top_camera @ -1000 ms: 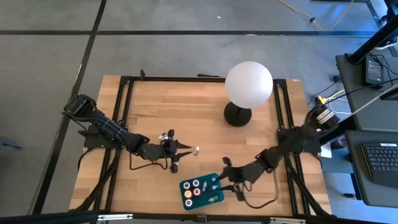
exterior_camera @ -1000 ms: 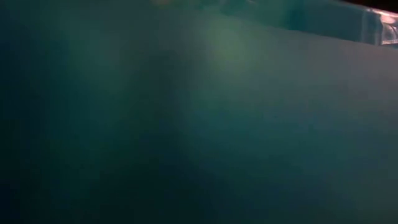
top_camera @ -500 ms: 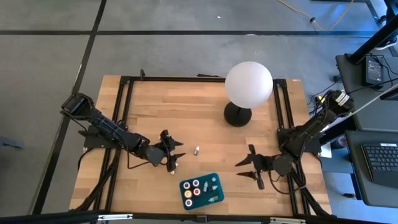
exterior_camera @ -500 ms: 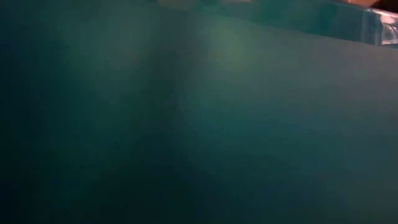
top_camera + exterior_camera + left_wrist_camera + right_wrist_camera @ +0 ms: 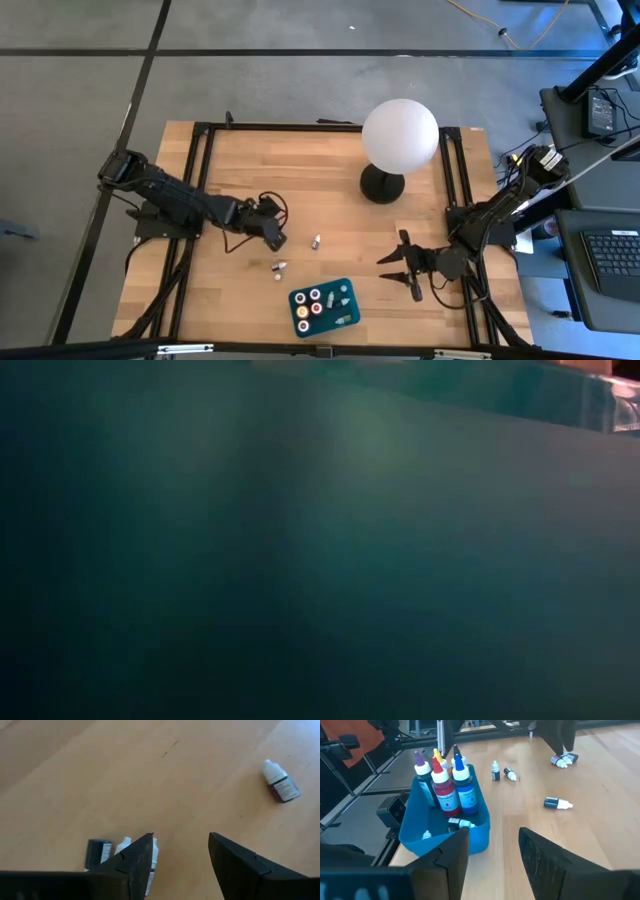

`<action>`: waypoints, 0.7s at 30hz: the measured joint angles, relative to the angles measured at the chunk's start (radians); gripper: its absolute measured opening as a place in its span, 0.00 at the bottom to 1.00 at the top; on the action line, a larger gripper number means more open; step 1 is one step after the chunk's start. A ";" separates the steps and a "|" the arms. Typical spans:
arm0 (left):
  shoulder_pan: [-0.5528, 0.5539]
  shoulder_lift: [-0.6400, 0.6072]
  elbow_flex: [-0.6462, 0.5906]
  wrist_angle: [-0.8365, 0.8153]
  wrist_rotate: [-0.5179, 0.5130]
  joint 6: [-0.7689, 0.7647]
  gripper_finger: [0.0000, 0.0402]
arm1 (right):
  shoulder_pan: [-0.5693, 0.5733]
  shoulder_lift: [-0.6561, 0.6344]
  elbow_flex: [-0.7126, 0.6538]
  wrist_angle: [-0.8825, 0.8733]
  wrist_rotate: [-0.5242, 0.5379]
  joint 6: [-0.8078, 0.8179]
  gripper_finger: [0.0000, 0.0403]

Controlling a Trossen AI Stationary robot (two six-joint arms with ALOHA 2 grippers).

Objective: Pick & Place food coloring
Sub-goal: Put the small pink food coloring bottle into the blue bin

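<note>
The teal tray (image 5: 325, 307) sits near the table's near edge with several food coloring bottles and pots in it; in the right wrist view the bottles (image 5: 445, 790) stand upright in the tray (image 5: 475, 832). Loose small bottles lie on the wood: a pair (image 5: 278, 267), one white-capped bottle (image 5: 316, 240) (image 5: 281, 787), and two more (image 5: 122, 849) right beside one finger of my left gripper (image 5: 180, 852). My left gripper (image 5: 272, 236) is open, left of the tray and farther back. My right gripper (image 5: 405, 263) (image 5: 492, 845) is open, right of the tray.
A white globe lamp (image 5: 400, 137) on a black base stands at the far right of the table. The tray's wall (image 5: 320, 560) fills the low view. Black frame rails (image 5: 200, 180) run along the table's left and right sides.
My right gripper has drawn away from the tray toward the table's right edge and now hangs still. My left gripper has pulled back toward the left and far edges, uncovering a pair of small bottles lying on the wood.
</note>
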 joint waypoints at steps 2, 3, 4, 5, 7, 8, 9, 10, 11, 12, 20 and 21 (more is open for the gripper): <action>0.010 0.000 0.000 -0.009 0.016 0.023 0.45 | 0.000 0.000 0.000 0.000 0.000 0.000 0.43; 0.010 0.000 0.000 -0.011 0.020 0.036 0.45 | -0.001 0.000 0.000 0.000 0.000 -0.001 0.43; 0.010 0.000 0.000 -0.014 0.023 0.044 0.44 | -0.001 0.000 0.000 0.000 0.000 -0.002 0.43; 0.009 0.000 0.000 -0.019 0.028 0.049 0.44 | -0.001 0.000 0.000 0.000 0.000 -0.002 0.43; 0.010 0.000 0.000 -0.033 0.032 0.051 0.42 | -0.001 0.000 0.000 0.000 0.000 -0.002 0.43; 0.010 0.000 -0.001 -0.034 0.032 0.052 0.42 | -0.001 0.000 0.000 0.000 0.000 -0.002 0.43; 0.010 0.000 -0.002 -0.034 0.032 0.052 0.41 | -0.001 0.000 0.000 0.000 0.000 -0.002 0.43; 0.009 0.000 -0.003 -0.040 0.032 0.052 0.41 | -0.001 0.000 0.000 0.000 0.000 -0.002 0.43; 0.009 0.002 -0.003 -0.049 0.032 0.052 0.40 | -0.001 0.000 0.000 0.000 0.000 -0.002 0.43; 0.009 0.007 -0.003 -0.054 0.032 0.052 0.39 | -0.001 0.000 0.000 0.000 0.000 -0.002 0.43; 0.006 0.084 -0.004 -0.051 0.050 0.052 0.37 | -0.001 0.000 0.000 -0.004 0.000 0.000 0.43; 0.005 0.093 -0.004 -0.050 0.055 0.052 0.37 | -0.001 0.000 0.000 -0.004 0.000 0.000 0.43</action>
